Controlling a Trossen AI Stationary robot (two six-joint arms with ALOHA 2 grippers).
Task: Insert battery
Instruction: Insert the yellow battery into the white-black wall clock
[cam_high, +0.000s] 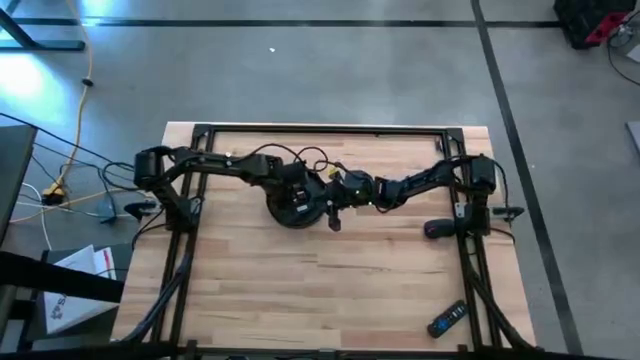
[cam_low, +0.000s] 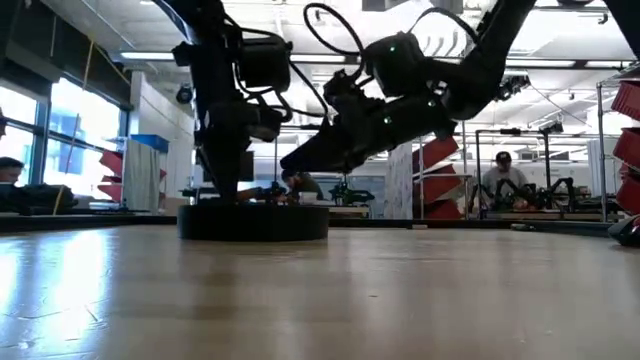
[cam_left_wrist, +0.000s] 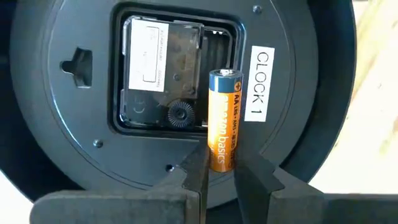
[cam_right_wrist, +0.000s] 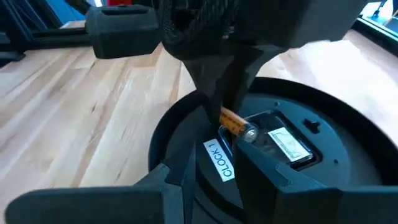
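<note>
My left gripper (cam_left_wrist: 219, 171) pinches the lower end of an orange AA battery (cam_left_wrist: 223, 118) between its two dark fingers (cam_left_wrist: 194, 177), the cell standing out lengthwise beyond the tips with its silver-capped end farthest from my wrist, its long axis running in line with the fingers; the wrist view shows the battery over the back of the clock (cam_left_wrist: 74, 124), beside the rectangular recess (cam_left_wrist: 177, 74) that houses the movement, and just next to a white label reading CLOCK 1 (cam_left_wrist: 260, 84); whether the cell touches the clock's surface I cannot tell; the recess edges frame the mechanism closely, and the battery's top end lies near the recess's nearer corner; from my right wrist the same battery (cam_right_wrist: 235, 123) slants down toward the recess, held from above by the left arm; my right gripper (cam_right_wrist: 211, 180) hovers just beside the clock's rim with its fingers parted a narrow way and nothing between them; the clock lies flat as a dark disc (cam_high: 296, 205) near the middle of the wooden table (cam_high: 330, 290), with bare wood all around it; a dark remote (cam_high: 447, 319) lies well apart near the table's front right corner
</note>
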